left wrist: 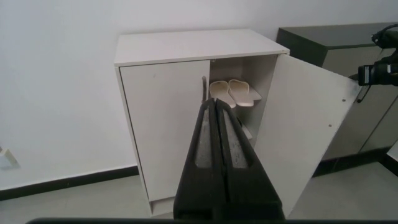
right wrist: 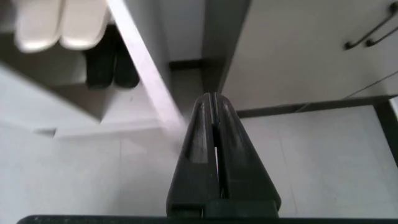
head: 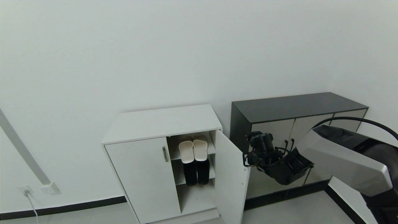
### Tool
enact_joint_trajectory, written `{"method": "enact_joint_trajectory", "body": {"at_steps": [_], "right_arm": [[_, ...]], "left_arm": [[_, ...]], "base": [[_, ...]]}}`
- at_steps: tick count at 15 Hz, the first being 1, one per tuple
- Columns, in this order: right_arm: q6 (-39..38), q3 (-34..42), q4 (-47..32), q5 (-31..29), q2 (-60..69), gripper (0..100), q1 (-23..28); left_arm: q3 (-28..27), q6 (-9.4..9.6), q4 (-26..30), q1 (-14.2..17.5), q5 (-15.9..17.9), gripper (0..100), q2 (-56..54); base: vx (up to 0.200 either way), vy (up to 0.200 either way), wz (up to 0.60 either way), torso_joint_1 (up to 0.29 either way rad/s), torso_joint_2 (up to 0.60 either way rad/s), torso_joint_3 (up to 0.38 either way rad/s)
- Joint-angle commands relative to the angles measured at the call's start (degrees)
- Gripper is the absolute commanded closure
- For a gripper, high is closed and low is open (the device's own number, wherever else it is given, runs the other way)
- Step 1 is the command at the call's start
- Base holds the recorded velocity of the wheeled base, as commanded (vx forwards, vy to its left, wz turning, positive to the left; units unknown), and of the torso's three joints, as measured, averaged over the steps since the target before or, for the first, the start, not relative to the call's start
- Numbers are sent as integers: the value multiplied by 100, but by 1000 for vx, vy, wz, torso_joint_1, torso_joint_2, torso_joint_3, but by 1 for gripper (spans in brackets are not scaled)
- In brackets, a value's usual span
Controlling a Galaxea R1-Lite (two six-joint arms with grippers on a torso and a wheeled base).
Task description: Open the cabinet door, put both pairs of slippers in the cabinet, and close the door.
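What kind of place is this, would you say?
Probably a home entryway, or a mock-up of one: a cabinet with its door open, white slippers and black slippers inside, and a dark sideboard beside it.

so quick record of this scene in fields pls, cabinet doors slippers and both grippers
cabinet: white, slippers inside
right door: open, swung outward
left door: closed
white slippers: upper shelf, side by side
black slippers: shelf below the white pair
right gripper: shut, near the open door's free edge, contact unclear
left gripper: shut, facing the cabinet front
step left: close the door
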State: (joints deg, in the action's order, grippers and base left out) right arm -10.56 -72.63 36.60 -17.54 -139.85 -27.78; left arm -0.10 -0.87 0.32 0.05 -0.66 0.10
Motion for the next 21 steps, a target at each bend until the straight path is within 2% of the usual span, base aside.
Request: {"method": "enact_joint_trajectory", "body": {"at_steps": [1,8,11,17,21], "right_arm": [[-17,188,14,5,177,100,-236],[-377,812,49,93,670,100,-1238],[-351,1410,445,216,1188,100,-1678],[-25,1832,691,304,1505,100,-1695],[-34,1849,717,313,1566,100,-1669]], "left_arm": [[1,-1,3,4,-4,100,-1],[1,-1,3,4,-4,100,-1],[1,-10,3,4,-13,100,-1],[1,-36,3,13,-13,100,-1],[1,-36,-5,4,-13,100,-1]], "base": [[0,0,0,0,0,0],[0,0,0,0,0,0],[0,0,0,0,0,0],[0,0,0,0,0,0],[0,0,600,-1,2,1]]}}
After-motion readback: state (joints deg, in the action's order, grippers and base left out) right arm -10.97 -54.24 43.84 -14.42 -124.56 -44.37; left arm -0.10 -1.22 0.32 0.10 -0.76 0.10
